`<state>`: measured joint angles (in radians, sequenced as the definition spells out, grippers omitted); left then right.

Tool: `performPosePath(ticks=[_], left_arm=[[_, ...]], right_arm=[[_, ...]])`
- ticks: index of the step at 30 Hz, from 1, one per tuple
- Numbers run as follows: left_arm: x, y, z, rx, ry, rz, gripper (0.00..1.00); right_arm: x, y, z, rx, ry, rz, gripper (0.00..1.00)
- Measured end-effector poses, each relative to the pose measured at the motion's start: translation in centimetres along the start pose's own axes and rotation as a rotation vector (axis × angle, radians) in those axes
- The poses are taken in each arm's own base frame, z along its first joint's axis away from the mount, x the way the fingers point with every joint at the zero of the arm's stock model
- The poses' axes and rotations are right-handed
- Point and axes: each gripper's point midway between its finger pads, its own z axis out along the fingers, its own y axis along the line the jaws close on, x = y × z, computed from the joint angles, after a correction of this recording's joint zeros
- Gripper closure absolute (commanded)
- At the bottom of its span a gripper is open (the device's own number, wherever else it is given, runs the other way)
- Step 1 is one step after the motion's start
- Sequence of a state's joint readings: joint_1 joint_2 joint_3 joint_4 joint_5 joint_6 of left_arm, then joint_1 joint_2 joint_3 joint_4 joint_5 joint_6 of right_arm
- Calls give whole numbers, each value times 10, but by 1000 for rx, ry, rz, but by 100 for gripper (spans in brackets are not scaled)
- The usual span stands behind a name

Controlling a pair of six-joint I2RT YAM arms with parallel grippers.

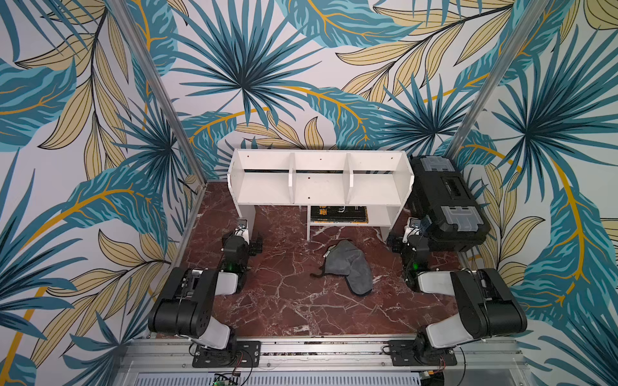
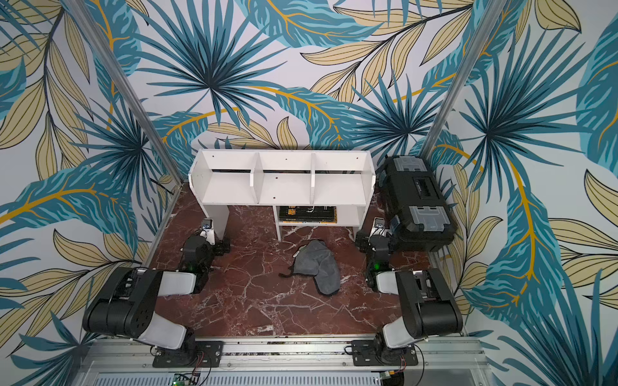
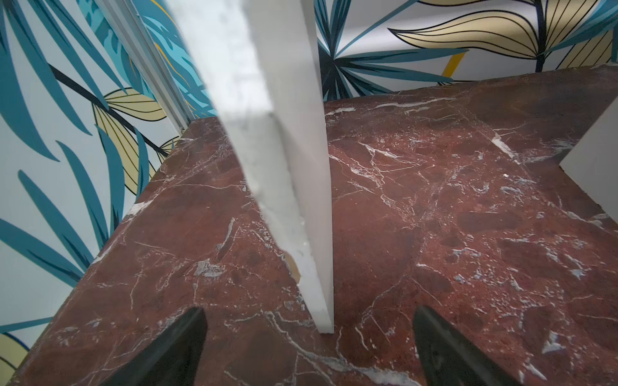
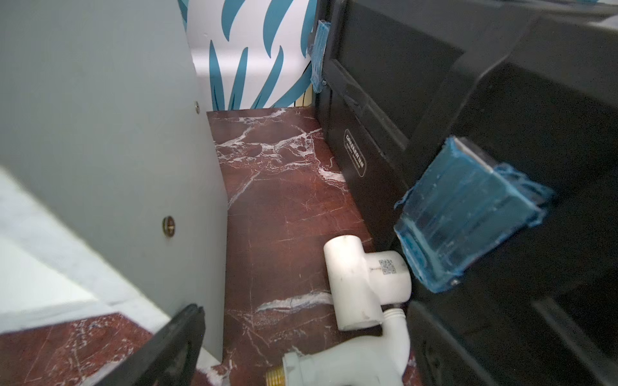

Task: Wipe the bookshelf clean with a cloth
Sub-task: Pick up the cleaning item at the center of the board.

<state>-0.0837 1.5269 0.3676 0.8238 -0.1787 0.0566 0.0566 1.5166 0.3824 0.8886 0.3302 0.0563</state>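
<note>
The white bookshelf (image 1: 317, 180) (image 2: 281, 183) stands at the back of the red marble table, its three top compartments empty. The dark grey cloth (image 1: 349, 267) (image 2: 317, 267) lies crumpled on the table in front of the shelf's lower cubby, with neither gripper touching it. My left gripper (image 1: 242, 239) (image 3: 307, 312) is open, low at the shelf's left leg (image 3: 294, 200), whose foot lies between the fingers. On the other side my right gripper (image 1: 409, 239) (image 4: 304, 307) is open beside the shelf's right side panel (image 4: 100, 133), holding nothing.
A black toolbox (image 1: 448, 200) (image 4: 468, 100) with grey latches stands right of the shelf, close against my right arm. A white pipe fitting (image 4: 357, 284) lies on the table between shelf and toolbox. A dark book lies flat in the lower cubby. Patterned walls enclose three sides.
</note>
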Motion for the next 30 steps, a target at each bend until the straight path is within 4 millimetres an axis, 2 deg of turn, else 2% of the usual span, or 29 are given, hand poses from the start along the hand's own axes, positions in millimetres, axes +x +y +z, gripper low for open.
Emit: performPosePath(ticks=[18, 20, 21, 23, 25, 26, 28, 30], left_arm=[[-3, 0, 2, 13, -2, -4, 0], [-3, 0, 1, 12, 21, 0, 0], [-5, 1, 0, 13, 39, 4, 0], [-22, 3, -3, 7, 42, 4, 0], [-52, 8, -9, -19, 14, -21, 0], [-64, 11, -13, -40, 4, -42, 0], [-87, 15, -26, -87, -6, -98, 3], [-104, 13, -44, -117, -9, -173, 4]], right_arm=[[-1, -3, -2, 14, 7, -2, 1], [-9, -12, -8, 63, 40, 9, 1], [-24, -18, -12, 98, 43, 26, 0], [-67, -26, -21, 140, 16, 81, 0], [-110, -33, -40, 155, -27, 163, 0], [-120, -37, -50, 161, -41, 205, 0], [-123, -49, -75, 187, -38, 310, 1], [-104, -57, -98, 186, 11, 389, 1]])
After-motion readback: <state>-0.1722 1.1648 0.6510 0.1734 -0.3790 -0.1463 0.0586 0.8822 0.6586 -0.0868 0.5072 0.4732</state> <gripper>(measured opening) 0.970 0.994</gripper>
